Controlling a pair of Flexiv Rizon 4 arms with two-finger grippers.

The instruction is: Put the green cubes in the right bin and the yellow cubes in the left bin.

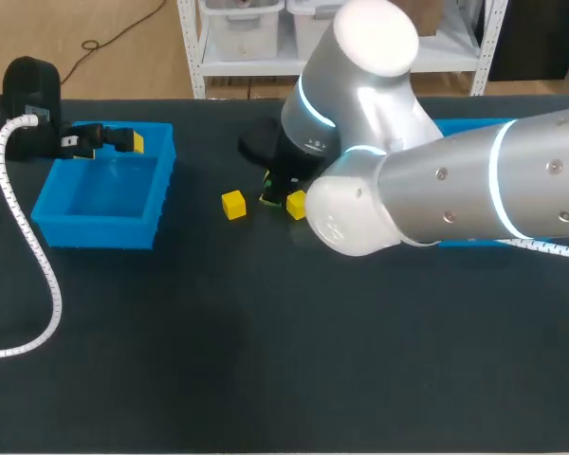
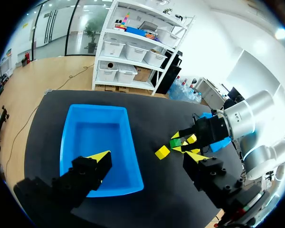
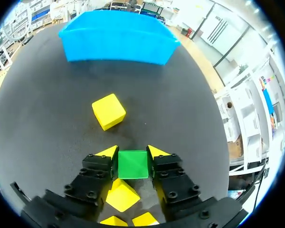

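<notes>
- Right gripper point(image 3: 133, 153): black fingers with yellow wedge tips, clamped from two sides on the green cube point(image 3: 133, 165). The cube is a smooth, square-faced block at table level near the middle of the table.
- Lone yellow cube point(image 3: 108, 111): matte with soft edges, lying on the table ahead of the right gripper and well apart from it.
- Other yellow cubes point(image 3: 121, 194): under the right fingers and partly cut off, so I cannot tell how many.
- Left gripper point(image 2: 147, 156): fingers spread wide with nothing between them, above the left bin point(image 2: 99, 142). The bin is a glossy blue plastic box with rounded corners.
- Right bin point(image 1: 467, 125): blue, mostly hidden behind the silver right arm point(image 1: 455, 190).
- Table point(image 1: 266, 360): covered in a dull black surface.
</notes>
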